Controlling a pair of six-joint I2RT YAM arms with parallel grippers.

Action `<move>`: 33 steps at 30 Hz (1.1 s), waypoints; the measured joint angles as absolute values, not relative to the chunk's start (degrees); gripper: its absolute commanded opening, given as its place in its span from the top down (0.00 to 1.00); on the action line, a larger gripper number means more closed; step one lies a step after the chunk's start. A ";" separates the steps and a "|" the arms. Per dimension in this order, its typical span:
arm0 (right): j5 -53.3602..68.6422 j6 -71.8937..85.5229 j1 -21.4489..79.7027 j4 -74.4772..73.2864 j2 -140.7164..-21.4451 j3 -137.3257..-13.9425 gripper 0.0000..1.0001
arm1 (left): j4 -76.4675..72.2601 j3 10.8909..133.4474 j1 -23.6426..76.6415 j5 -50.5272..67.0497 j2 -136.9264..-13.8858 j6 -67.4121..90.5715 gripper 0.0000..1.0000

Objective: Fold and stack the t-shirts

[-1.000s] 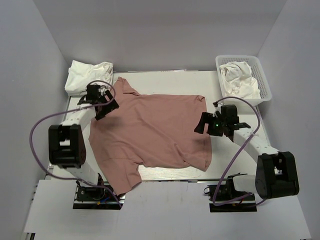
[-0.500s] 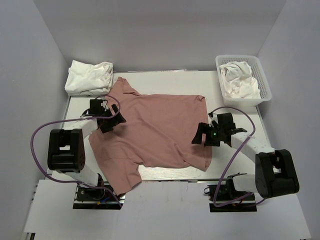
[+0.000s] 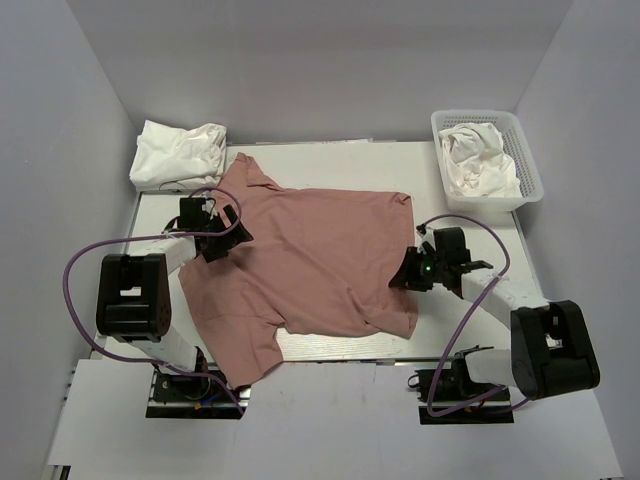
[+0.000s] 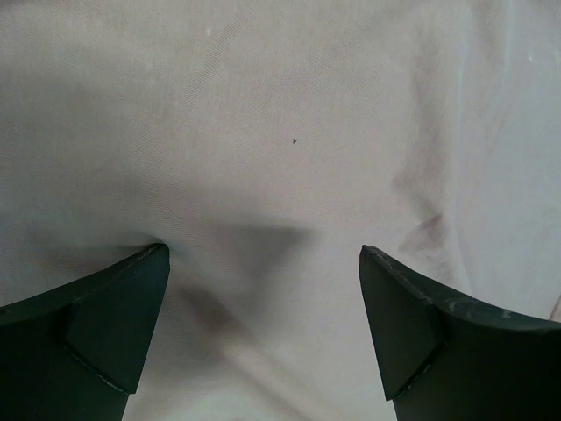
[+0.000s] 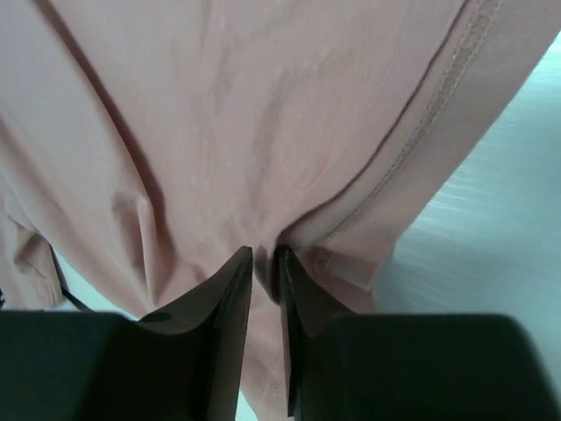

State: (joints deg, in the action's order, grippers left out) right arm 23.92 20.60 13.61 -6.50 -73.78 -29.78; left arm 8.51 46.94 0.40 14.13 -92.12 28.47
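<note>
A dusty-pink t-shirt (image 3: 310, 260) lies spread flat across the table, plain side up, one sleeve hanging over the near edge. My right gripper (image 3: 408, 278) is shut on a pinch of its hem at the right side; in the right wrist view the jaws (image 5: 265, 256) clamp a fold of pink cloth beside the stitched hem (image 5: 438, 96). My left gripper (image 3: 222, 240) stands open on the shirt's left shoulder area, and the left wrist view shows both fingers (image 4: 123, 307) pressed down on cloth with nothing between them. White t-shirts lie folded in a stack at the back left (image 3: 178, 152) and crumpled in the basket.
A white plastic basket (image 3: 520, 150) at the back right holds a crumpled white shirt (image 3: 475, 160). Grey walls close in the table on three sides. Purple cables loop from both arms near the table's side edges.
My right gripper has moved down onto the shirt's right hem and shut on it. My left gripper has dropped onto the left shoulder area, still open.
</note>
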 measured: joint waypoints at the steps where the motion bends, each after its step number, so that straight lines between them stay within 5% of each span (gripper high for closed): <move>1: 23.53 21.12 13.61 -6.24 -73.45 -29.78 0.81 | 8.51 46.98 0.40 14.09 -92.16 28.47 0.00; 4: 21.93 22.20 13.63 -6.17 -72.14 -30.06 1.00 | 8.60 47.09 0.40 13.85 -92.18 28.49 0.00; 21: 4.34 29.58 13.52 -15.57 -69.54 -40.82 1.00 | 8.60 47.53 0.60 10.20 -92.42 29.98 0.00; 22: 2.57 29.95 13.50 -16.62 -70.39 -42.22 0.91 | 8.60 47.53 0.60 9.91 -92.42 30.04 0.00; 23: 1.08 30.20 13.47 -17.52 -71.50 -43.79 0.63 | 8.60 47.55 0.60 9.65 -92.42 30.11 0.00; 25: -1.04 30.57 13.45 -18.72 -74.06 -46.83 0.44 | 8.62 47.59 0.62 9.21 -92.42 30.26 0.00; 29: 0.12 28.14 13.37 -18.79 -76.44 -47.88 0.28 | 8.67 47.64 0.60 8.10 -92.42 30.33 0.00; 33: 2.72 25.63 13.37 -19.68 -74.78 -44.66 0.28 | 8.64 47.64 0.60 7.81 -92.42 30.57 0.00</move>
